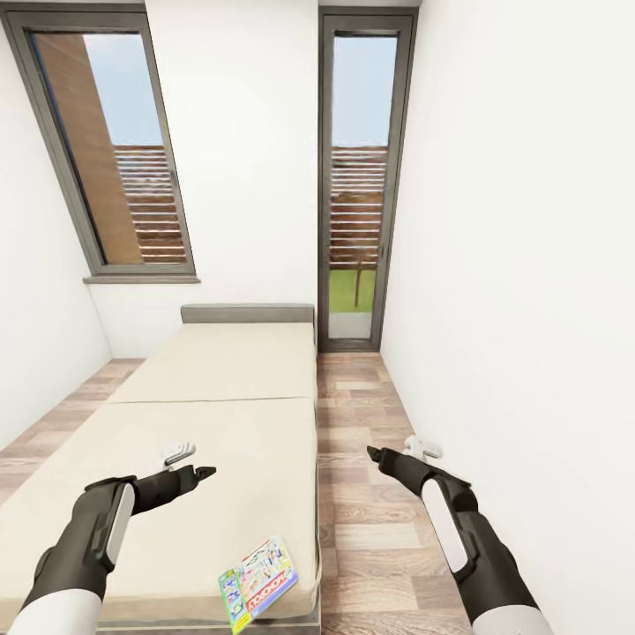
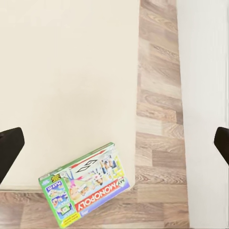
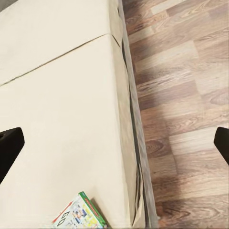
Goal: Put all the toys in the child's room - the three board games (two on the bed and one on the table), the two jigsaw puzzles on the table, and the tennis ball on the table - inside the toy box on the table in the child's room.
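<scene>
Clearly, "MONOPOLY" was printed on the board game [image 2: 86,187] lying at the near corner of the bed [image 1: 212,414], partly over the edge. Both grippers, left [image 1: 205,474] and right [image 1: 374,454], hovered with fingers wide apart, holding nothing.

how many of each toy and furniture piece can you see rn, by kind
board game: 1
bed: 1
window: 1
glass door: 1
total: 4
</scene>
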Controlling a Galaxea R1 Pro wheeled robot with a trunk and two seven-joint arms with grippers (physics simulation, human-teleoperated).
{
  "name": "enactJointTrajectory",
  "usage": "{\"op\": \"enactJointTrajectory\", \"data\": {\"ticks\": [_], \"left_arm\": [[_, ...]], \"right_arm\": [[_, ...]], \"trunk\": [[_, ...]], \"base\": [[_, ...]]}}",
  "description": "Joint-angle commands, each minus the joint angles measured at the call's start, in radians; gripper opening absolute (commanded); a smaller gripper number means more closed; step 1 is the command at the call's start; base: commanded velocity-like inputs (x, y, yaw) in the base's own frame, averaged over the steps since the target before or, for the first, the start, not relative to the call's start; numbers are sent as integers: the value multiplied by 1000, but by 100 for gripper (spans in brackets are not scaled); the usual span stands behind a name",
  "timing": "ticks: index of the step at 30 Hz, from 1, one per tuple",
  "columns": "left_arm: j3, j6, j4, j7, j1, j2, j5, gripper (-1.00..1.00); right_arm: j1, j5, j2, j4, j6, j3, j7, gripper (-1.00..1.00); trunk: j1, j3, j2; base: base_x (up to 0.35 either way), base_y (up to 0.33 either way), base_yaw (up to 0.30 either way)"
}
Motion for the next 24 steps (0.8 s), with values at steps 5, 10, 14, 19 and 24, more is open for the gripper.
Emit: {"op": "enactJointTrajectory", "data": {"ticks": [5,10,14,19,24], "left_arm": [[22,2,54,-3,-1,0,21,100],[31,-2,97,0,-1,-1,29,100],[33,-8,112,0,-1,-1,32,100],[40,-18,124,1,-1,-1,35,100],[58,-22,144,1,-1,1,36,100]], "right_arm": [[-2,-42,-5,1,9,-31,67,100],[-3,-54,-14,2,10,-41,98,100],[-3,-58,-17,2,10,-45,108,100],[-3,-63,-19,1,11,-47,112,100],[-3,-71,-19,0,11,-48,113,100]], "trunk": [[20,-17,-37],[39,-33,-72],[54,-46,-100],[73,-61,-135],[92,-77,-170]], "base": [[0,0,0],[0,0,0],[0,0,0],[-29,0,0],[-182,22,0]]}}
